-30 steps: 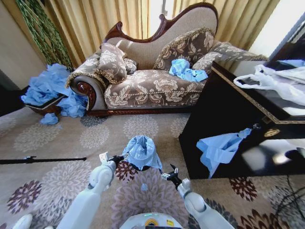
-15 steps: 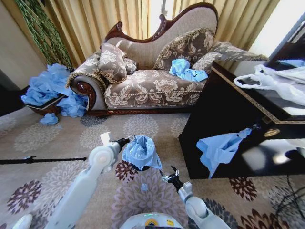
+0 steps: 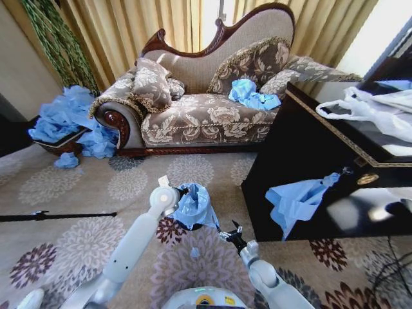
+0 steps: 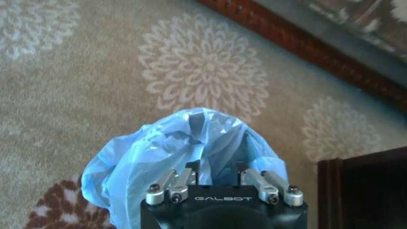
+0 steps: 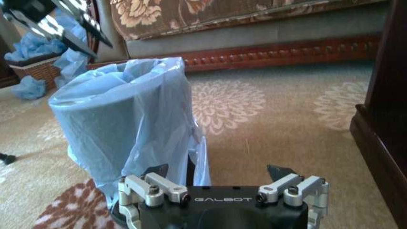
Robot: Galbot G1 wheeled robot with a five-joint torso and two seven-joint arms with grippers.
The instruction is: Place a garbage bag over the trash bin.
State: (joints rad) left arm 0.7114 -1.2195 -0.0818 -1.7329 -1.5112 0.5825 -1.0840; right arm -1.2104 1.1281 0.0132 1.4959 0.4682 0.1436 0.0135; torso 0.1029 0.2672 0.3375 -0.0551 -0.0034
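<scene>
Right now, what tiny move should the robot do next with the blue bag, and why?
Probably ease the left gripper down at the rim to tuck the film inside. The garbage bag already drapes over the trash bin down its sides, but its top looks bunched up at the mouth in the left wrist view. The right gripper waits open beside it, holding nothing.

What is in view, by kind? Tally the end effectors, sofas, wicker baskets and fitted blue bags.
End effectors: 2 (left end effector, right end effector)
Sofa: 1
Basket: 1
Fitted bag: 1
Total: 5
</scene>
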